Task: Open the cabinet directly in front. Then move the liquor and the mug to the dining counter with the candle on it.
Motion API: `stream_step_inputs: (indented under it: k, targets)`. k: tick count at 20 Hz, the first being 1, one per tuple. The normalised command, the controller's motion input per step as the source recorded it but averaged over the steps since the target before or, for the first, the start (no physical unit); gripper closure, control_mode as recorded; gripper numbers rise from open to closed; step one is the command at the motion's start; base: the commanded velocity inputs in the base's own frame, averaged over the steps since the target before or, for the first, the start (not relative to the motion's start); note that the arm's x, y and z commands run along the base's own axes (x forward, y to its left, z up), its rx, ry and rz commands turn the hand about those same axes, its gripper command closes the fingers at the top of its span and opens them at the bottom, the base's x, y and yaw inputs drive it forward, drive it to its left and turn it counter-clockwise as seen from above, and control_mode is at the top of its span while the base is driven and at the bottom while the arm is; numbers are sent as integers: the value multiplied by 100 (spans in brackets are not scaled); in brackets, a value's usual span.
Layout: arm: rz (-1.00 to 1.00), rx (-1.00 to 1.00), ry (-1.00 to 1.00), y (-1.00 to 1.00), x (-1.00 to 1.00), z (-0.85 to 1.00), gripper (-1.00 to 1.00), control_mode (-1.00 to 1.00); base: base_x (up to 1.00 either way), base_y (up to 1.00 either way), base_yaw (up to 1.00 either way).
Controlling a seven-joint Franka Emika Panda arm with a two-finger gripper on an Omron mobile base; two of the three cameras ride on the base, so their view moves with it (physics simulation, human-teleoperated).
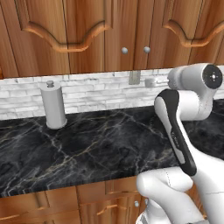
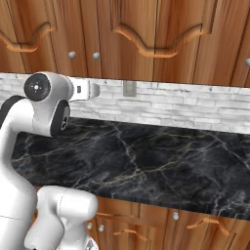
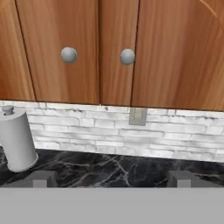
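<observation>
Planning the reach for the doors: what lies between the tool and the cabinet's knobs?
In the hand view, only open air above the counter lies between the open tool and the cabinet knobs; the paper-towel roll stands off aside.

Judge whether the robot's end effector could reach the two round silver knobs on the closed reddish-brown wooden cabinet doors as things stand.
Probably yes. The open end effector faces the two round silver knobs on the closed reddish-brown wooden cabinet doors, with nothing between them; the grey paper-towel cylinder stands off to one side.

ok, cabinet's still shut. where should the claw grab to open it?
Probably a round knob on the cabinet, the right one of two flanking the centre seam. It juts off the flat door, so come straight on, open claw around it, then pull back.
</observation>
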Motion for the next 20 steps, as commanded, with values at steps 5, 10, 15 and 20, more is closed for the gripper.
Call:
stream_step_inputs:
  k: [5, 10, 15, 20]
  targets:
    - [0, 0, -27, -3, 0, 37, -100, -100, 0, 0, 0]
    - [0, 0, -22, -3, 0, 16, -100, -100, 0, 0, 0]
    - [0, 0, -16, -4, 0, 16, -100, -100, 0, 0, 0]
    - [0, 1, -4, -14, 1, 26, -100, -100, 0, 0, 0]
